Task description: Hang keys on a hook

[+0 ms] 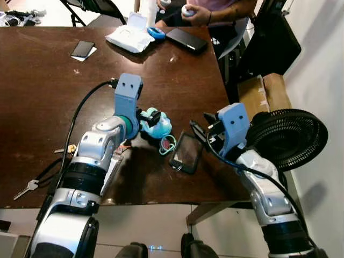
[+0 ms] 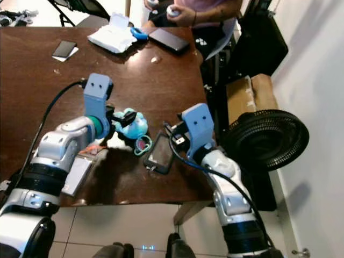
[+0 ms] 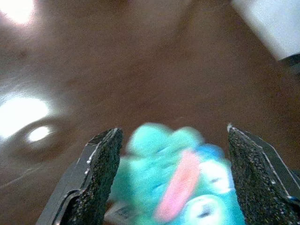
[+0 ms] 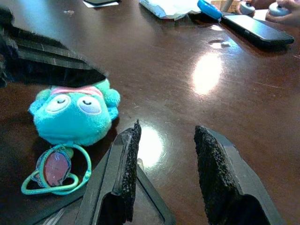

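While the left gripper (image 3: 171, 180) spreads its gritty black fingers (image 3: 96, 180) wide around a fuzzy turquoise plush keychain (image 4: 75, 115) on the glossy brown bench (image 1: 48, 97), the right gripper (image 4: 164, 176) gapes empty beside it.

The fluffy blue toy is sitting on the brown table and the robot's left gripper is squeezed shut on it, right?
Not quite. The fluffy blue toy does sit on the brown table, but the left gripper is open, its fingers standing apart on either side of the toy, as the left wrist view shows.
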Available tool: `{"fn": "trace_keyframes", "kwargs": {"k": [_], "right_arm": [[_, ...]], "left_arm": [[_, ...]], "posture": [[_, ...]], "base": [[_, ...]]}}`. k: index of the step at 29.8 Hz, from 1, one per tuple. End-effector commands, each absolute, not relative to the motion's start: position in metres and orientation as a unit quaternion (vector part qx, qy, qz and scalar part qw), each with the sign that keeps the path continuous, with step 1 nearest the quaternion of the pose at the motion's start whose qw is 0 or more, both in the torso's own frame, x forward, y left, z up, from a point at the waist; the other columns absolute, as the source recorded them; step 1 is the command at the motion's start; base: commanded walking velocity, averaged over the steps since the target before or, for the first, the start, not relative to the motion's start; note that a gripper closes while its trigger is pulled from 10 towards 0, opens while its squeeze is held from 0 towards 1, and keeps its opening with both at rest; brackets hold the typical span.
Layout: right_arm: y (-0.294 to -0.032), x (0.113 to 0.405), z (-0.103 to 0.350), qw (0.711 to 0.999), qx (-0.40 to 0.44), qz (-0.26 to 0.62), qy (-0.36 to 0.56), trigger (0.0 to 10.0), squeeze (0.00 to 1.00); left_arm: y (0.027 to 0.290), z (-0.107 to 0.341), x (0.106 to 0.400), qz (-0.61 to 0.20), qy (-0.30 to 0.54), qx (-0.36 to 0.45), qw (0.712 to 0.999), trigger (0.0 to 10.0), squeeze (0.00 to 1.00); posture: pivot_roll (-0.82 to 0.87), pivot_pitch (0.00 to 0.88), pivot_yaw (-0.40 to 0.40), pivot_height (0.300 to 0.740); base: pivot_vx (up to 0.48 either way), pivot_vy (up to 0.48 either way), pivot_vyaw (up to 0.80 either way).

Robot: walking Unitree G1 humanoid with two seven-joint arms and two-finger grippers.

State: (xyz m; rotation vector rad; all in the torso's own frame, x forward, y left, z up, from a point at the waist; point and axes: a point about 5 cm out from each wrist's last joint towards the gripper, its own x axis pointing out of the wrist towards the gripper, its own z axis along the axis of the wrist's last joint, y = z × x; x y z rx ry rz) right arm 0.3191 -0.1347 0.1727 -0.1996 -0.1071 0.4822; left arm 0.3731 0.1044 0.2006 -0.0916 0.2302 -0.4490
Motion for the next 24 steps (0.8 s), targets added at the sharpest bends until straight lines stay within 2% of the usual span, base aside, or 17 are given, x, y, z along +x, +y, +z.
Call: {"fn": "trace_keyframes", "kwargs": {"k": [1, 3, 4, 9, 10, 13, 14, 15, 16, 18, 19, 20, 21, 24], "right_arm": [[-0.137, 0.317, 0.166, 0.967, -0.091, 0.234, -0.044, 10.0, 0.00], [-0.137, 0.317, 0.166, 0.967, -0.091, 0.234, -0.044, 10.0, 0.00], [-0.137, 0.317, 0.166, 0.967, -0.090, 0.233, -0.044, 10.0, 0.00], [-0.137, 0.317, 0.166, 0.968, -0.089, 0.232, -0.044, 10.0, 0.00], [-0.135, 0.317, 0.165, 0.967, -0.087, 0.235, -0.044, 10.0, 0.00], [-0.134, 0.317, 0.165, 0.967, -0.087, 0.236, -0.043, 10.0, 0.00], [-0.134, 0.317, 0.165, 0.967, -0.087, 0.237, -0.043, 10.0, 0.00], [-0.134, 0.317, 0.165, 0.967, -0.087, 0.237, -0.043, 10.0, 0.00], [-0.133, 0.317, 0.165, 0.967, -0.087, 0.237, -0.044, 10.0, 0.00], [-0.133, 0.317, 0.165, 0.967, -0.087, 0.237, -0.044, 10.0, 0.00], [-0.134, 0.317, 0.165, 0.966, -0.087, 0.238, -0.044, 10.0, 0.00], [-0.134, 0.317, 0.165, 0.966, -0.087, 0.238, -0.044, 10.0, 0.00], [-0.135, 0.316, 0.165, 0.967, -0.087, 0.237, -0.044, 10.0, 0.00], [-0.135, 0.316, 0.165, 0.967, -0.087, 0.237, -0.043, 10.0, 0.00]], "left_arm": [[0.098, 0.210, 0.366, -0.259, 0.104, -0.070, 0.958, 10.0, 1.00], [0.098, 0.210, 0.366, -0.259, 0.104, -0.070, 0.958, 10.0, 1.00], [0.089, 0.217, 0.351, -0.300, 0.094, -0.079, 0.946, 10.0, 0.74], [0.087, 0.217, 0.346, -0.311, 0.093, -0.081, 0.942, 10.0, 0.74], [0.084, 0.194, 0.334, -0.302, 0.126, -0.077, 0.942, 10.0, 0.34], [0.084, 0.186, 0.332, -0.297, 0.137, -0.078, 0.942, 10.0, 0.34], [0.084, 0.182, 0.330, -0.294, 0.144, -0.079, 0.942, 10.0, 0.20], [0.084, 0.182, 0.330, -0.294, 0.144, -0.079, 0.942, 10.0, 0.20], [0.085, 0.176, 0.331, -0.282, 0.152, -0.080, 0.944, 10.0, 0.00], [0.085, 0.176, 0.331, -0.282, 0.152, -0.080, 0.944, 10.0, 0.00], [0.096, 0.150, 0.333, -0.234, 0.189, -0.075, 0.951, 10.0, 0.00], [0.096, 0.150, 0.333, -0.234, 0.189, -0.075, 0.951, 10.0, 0.00], [0.105, 0.127, 0.332, -0.188, 0.224, -0.056, 0.955, 10.0, 0.00], [0.107, 0.121, 0.331, -0.174, 0.232, -0.036, 0.956, 10.0, 0.00]], "posture": [[0.08, 0.156, 0.079, 0.740], [0.08, 0.156, 0.079, 0.740], [0.08, 0.157, 0.083, 0.740], [0.08, 0.157, 0.083, 0.740], [0.10, 0.163, 0.079, 0.740], [0.10, 0.164, 0.079, 0.740], [0.10, 0.164, 0.079, 0.740], [0.10, 0.164, 0.079, 0.740], [0.10, 0.166, 0.076, 0.740], [0.10, 0.166, 0.076, 0.740], [0.09, 0.169, 0.076, 0.740], [0.09, 0.169, 0.076, 0.740], [0.09, 0.172, 0.076, 0.740], [0.09, 0.172, 0.076, 0.740]], "base": [[0.000, 0.000, 0.00], [0.000, 0.000, 0.00], [0.000, 0.000, 0.00], [0.000, 0.000, 0.00], [0.000, 0.000, 0.00], [0.000, 0.000, 0.00], [0.000, 0.000, 0.00], [0.000, 0.000, 0.00], [0.000, 0.000, 0.00], [0.000, 0.000, 0.00], [0.000, 0.000, 0.00], [0.000, 0.000, 0.00], [0.000, 0.000, 0.00], [0.000, 0.000, 0.00]]}}
